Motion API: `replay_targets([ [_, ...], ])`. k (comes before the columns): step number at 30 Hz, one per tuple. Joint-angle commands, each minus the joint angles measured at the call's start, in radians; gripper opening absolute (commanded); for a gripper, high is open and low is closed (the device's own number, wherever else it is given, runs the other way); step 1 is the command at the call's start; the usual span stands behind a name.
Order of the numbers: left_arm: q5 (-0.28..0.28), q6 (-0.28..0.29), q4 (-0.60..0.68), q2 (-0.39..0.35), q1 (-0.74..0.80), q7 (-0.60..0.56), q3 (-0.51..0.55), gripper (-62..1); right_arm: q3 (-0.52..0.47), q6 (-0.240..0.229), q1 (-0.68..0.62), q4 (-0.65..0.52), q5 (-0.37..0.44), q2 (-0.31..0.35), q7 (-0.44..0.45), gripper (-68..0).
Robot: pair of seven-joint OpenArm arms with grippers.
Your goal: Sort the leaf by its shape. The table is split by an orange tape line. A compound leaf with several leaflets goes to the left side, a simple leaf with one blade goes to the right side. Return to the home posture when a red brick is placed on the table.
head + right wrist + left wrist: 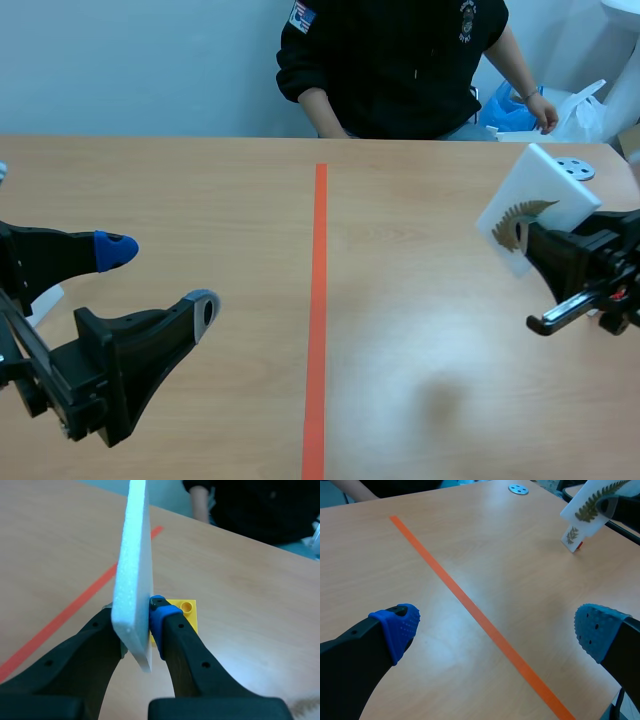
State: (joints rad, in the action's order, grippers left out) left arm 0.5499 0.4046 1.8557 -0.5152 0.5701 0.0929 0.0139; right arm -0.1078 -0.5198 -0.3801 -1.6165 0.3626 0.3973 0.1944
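A white foam card [537,200] bearing a brown fern-like compound leaf [518,218] hangs tilted over the right side of the table. My right gripper [520,238] is shut on it. The right wrist view shows the card [134,575] edge-on, pressed between the gripper's [135,622] two pads. From the left wrist the card [590,511] and its leaf [598,500] appear far ahead to the right. My left gripper [160,280] stands open and empty over the left side, its blue pads [397,627] wide apart.
An orange tape line [318,300] splits the table. A small grey disc [574,168] lies at the far right. A yellow brick [186,611] shows just behind the card. A person in a black top [400,60] sits across the table, beside a blue bag [510,108].
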Motion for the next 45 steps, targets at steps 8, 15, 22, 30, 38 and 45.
replay_targets([
  [8, 0.006, 0.002, 0.003, 0.005, -0.003, -0.021, 0.002, 1.4, -0.050, 0.086, 0.052, 0.079, 0.051, -0.061, -0.025, -66.0],
  [15, 0.006, 0.002, 0.003, 0.005, -0.003, -0.021, 0.002, 1.4, -0.050, 0.133, 0.176, 0.298, 0.050, -0.082, -0.023, -66.0],
  [22, 0.006, 0.002, 0.003, 0.005, -0.003, -0.022, 0.002, 1.4, -0.050, 0.191, 0.284, 0.485, 0.050, -0.093, -0.005, -66.0],
  [30, 0.006, 0.002, 0.003, 0.005, -0.003, -0.022, 0.002, 1.4, -0.050, 0.277, 0.336, 0.624, 0.046, -0.093, 0.034, -66.0],
  [38, 0.006, 0.002, 0.003, 0.005, -0.003, -0.022, 0.002, 1.4, -0.050, 0.319, 0.335, 0.668, 0.033, -0.093, 0.033, -63.7],
  [45, 0.006, 0.002, 0.003, 0.005, -0.003, -0.022, 0.002, 1.4, -0.050, 0.319, 0.335, 0.671, 0.033, -0.093, 0.034, -56.4],
])
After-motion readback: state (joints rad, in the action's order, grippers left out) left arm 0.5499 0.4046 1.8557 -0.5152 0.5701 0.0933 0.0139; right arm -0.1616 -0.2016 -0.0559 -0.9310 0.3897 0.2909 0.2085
